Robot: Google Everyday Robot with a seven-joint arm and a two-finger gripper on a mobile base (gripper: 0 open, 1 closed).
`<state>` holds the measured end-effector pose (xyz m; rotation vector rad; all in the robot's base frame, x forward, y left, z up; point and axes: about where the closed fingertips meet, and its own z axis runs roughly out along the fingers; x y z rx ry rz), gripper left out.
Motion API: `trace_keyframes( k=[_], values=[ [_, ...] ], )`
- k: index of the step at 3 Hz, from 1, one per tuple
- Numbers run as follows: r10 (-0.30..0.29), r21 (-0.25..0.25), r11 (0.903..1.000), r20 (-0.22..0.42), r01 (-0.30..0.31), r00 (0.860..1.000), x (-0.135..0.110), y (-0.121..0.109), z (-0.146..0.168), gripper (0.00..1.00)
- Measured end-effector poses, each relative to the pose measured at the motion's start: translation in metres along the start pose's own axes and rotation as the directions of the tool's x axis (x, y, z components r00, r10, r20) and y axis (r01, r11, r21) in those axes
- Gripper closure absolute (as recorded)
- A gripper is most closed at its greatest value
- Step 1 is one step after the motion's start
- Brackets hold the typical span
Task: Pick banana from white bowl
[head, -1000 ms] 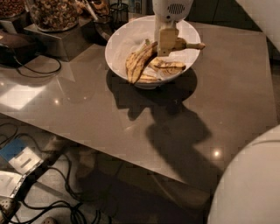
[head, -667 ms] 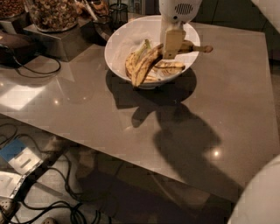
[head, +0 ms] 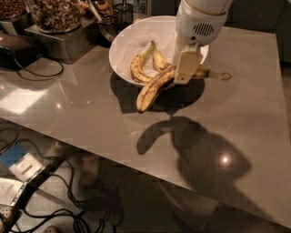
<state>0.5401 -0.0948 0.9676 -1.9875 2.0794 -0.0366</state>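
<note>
My gripper [head: 186, 69] hangs over the near right rim of the white bowl [head: 132, 34] and is shut on the banana [head: 154, 87]. The banana is long, curved, yellow with brown-black streaks. It hangs in the air across the bowl's front edge, its dark tip low at the left and its stem end sticking out to the right of the fingers. Its shadow falls on the table below. Two shorter, yellower bananas [head: 138, 66] joined at a stem lie inside the bowl.
Glass jars of nuts [head: 54, 12] stand on a grey stand [head: 63, 43] at the back left. A black wire holder [head: 122, 10] is behind the bowl. A dark device with a cable [head: 18, 45] lies at the left. The table's front edge [head: 113, 152] runs diagonally, with cables on the floor.
The gripper has moved level with the long banana in it. The banana has come forward over the bowl and now hangs over its front rim.
</note>
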Motion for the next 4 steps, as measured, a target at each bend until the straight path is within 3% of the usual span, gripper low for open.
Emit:
trace_keyframes(
  k=[1,3,4],
  values=[
    [-0.002,0.0,1.0,0.0,0.002,1.0,-0.001,-0.001,0.004,1.0],
    [0.026,-0.106,0.9941,0.03,-0.023,0.999,-0.002,0.057,-0.004,1.0],
    [0.026,-0.091,0.9956,0.038,-0.022,0.999,-0.004,0.053,-0.003,1.0]
  ],
)
